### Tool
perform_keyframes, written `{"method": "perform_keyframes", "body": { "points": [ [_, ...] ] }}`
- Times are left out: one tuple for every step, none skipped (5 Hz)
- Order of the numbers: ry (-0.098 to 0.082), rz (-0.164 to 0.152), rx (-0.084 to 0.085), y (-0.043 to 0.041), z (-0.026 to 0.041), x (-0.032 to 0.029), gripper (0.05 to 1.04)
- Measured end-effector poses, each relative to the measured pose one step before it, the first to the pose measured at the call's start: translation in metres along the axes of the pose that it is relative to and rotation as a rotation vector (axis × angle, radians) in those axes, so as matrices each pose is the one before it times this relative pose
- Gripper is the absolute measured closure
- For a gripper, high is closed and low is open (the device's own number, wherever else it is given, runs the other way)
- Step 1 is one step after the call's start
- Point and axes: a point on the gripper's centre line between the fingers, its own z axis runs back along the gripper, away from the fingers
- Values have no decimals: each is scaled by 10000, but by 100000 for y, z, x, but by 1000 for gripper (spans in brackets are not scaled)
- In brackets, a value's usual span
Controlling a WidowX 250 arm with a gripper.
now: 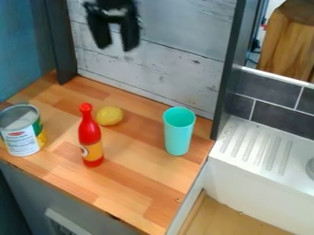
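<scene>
the red sauce bottle stands upright on the wooden table, an orange-yellow label low on its side. left of the bottle in the view, well apart from it, is an upright tin can with a white, green and yellow label. on the bottle's other side, also well apart, a turquoise cup stands upright with its open mouth up; past the cup, farther right of the bottle, is a white ridged drainboard. just behind the bottle and slightly right of it lies a yellow lemon. the black gripper hangs high beyond the bottle and lemon, before the whitish plank wall, its two fingers clearly apart, pointing down, with nothing between them.
</scene>
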Motion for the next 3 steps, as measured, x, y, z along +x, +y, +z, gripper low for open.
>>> {"method": "perform_keyframes", "body": {
  "points": [
    [1217,-530,709,-2797,-3816,-2305,82],
    [-61,149,1034,628,542,-1689,82],
    [-29,93,312,599,-867,-146,82]
  ]
}}
